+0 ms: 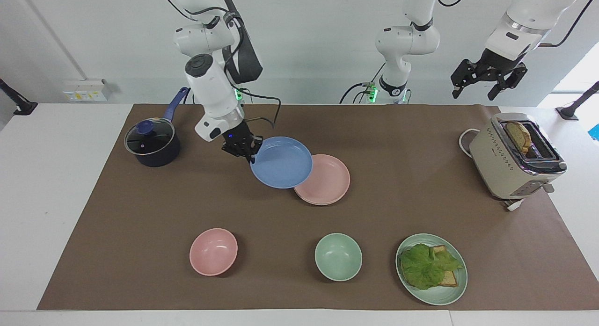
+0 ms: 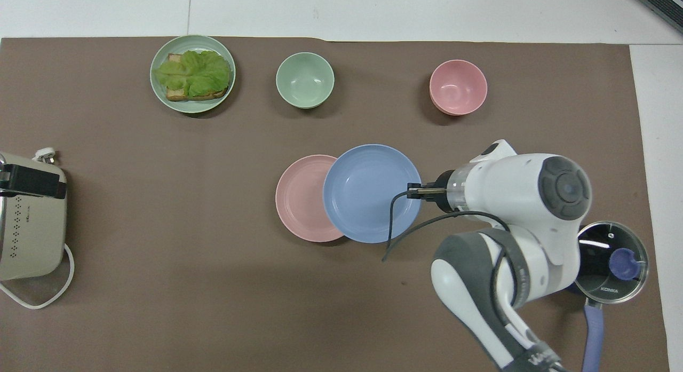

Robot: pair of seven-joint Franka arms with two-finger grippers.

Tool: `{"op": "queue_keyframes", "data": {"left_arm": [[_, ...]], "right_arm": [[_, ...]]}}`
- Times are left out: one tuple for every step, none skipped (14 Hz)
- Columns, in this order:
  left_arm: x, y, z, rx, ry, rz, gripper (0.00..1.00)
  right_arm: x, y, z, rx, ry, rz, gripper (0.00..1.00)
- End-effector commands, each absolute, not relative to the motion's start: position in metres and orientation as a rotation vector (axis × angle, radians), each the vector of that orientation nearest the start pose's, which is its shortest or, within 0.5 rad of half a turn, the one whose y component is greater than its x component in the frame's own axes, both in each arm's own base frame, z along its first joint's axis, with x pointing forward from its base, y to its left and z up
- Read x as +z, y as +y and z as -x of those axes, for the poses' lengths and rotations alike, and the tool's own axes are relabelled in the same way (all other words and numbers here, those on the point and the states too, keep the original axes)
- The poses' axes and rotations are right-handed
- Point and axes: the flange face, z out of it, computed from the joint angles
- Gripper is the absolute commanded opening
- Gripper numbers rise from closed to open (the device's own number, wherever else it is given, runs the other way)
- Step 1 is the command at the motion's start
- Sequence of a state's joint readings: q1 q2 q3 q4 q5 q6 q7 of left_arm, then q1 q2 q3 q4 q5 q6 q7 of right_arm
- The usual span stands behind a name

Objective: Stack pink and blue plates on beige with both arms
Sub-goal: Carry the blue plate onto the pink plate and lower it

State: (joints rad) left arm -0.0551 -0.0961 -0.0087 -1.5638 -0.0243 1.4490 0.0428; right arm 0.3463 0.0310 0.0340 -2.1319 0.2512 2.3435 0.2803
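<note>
while the right hand [image 1: 247, 153] pinches the rim of the blue plate [image 1: 281, 163] with its fingertips closed tight on it, the plate hangs in the air, tilted a little, and partly overlaps the pink plate [image 1: 327, 181] from the side toward the right arm's end of the desk [image 1: 117, 232]. the pink plate lies flat in the middle of the brown mat, and in the facing view a thin pale edge shows just under it, though i cannot tell whether that is the beige plate. the left hand [image 1: 489, 80] waits high over the left arm's end of the desk, above the toaster [image 1: 514, 157], with its fingers spread wide and nothing between them. a slice of toast stands in the toaster's slot. a dark saucepan [image 1: 152, 143] with a glass lid and a blue handle sits near the right arm's base. farther from the robots a pink bowl [image 1: 213, 251], a green bowl [image 1: 338, 257] and a green plate [image 1: 437, 295] with lettuce on bread stand in a row, well apart from one another. in the overhead view the right hand [image 2: 413, 191] meets the blue plate [image 2: 363, 193] at the edge that faces the right arm's end, and the pink plate [image 2: 299, 198] shows as a crescent beside it.
</note>
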Motion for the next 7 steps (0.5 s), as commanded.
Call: {"op": "queue_keyframes", "data": {"left_arm": [[0.669,-0.031,-0.502,0.039,0.18,3.154,1.0],[0.67,-0.032,-0.501,0.034,0.182,3.152,1.0],[0.669,-0.031,-0.502,0.036,0.18,3.153,1.0],[0.67,-0.032,-0.501,0.034,0.182,3.153,1.0],[0.669,-0.031,-0.502,0.036,0.18,3.153,1.0],[0.669,-0.031,-0.502,0.036,0.18,3.153,1.0],[0.67,-0.031,-0.501,0.034,0.18,3.154,1.0]], "right_arm": [[0.395,0.255,-0.525,-0.153,0.15,2.863,0.0],[0.389,0.266,-0.526,-0.158,0.134,2.862,0.0],[0.384,0.269,-0.528,-0.164,0.133,2.861,0.0],[0.378,0.271,-0.531,-0.171,0.149,2.859,0.0],[0.371,0.279,-0.53,-0.171,0.147,2.857,0.0],[0.364,0.287,-0.528,-0.174,0.133,2.856,0.0],[0.357,0.291,-0.528,-0.176,0.131,2.856,0.0]]}}
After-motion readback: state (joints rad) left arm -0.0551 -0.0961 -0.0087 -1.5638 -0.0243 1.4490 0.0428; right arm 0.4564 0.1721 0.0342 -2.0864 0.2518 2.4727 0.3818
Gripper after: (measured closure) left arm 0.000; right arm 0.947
